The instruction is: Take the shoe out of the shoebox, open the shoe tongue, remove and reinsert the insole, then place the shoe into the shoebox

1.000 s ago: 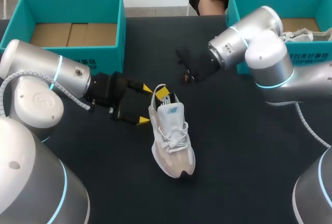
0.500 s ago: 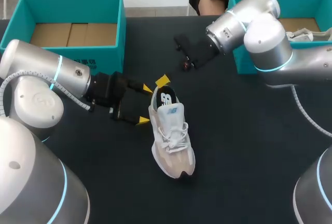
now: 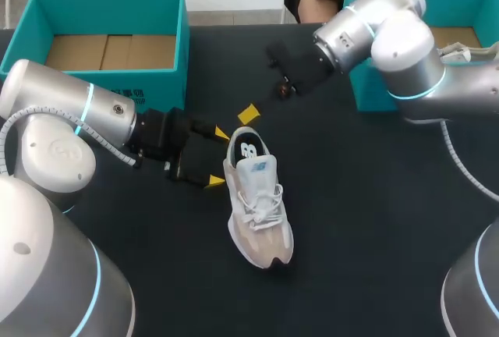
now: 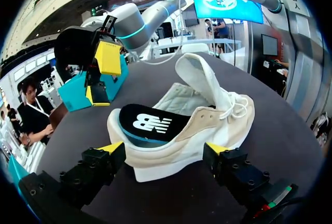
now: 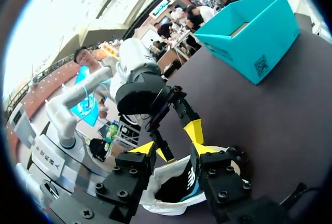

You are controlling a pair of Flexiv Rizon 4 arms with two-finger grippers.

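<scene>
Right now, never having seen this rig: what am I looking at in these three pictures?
Two robot arms work at a black table. The wide picture looks down from above and behind the robot. Each round picture comes from a camera on one arm's wrist. The left arm has its jaws closed on the heel end of a white shoe, one jaw on each side, which its wrist picture shows best. A dark insole lies inside the shoe. The right arm hangs beyond the heel, jaws open and empty. Two teal boxes stand at the far edge. The left box shows a cardboard floor, and the right box is partly hidden by the arm.
</scene>
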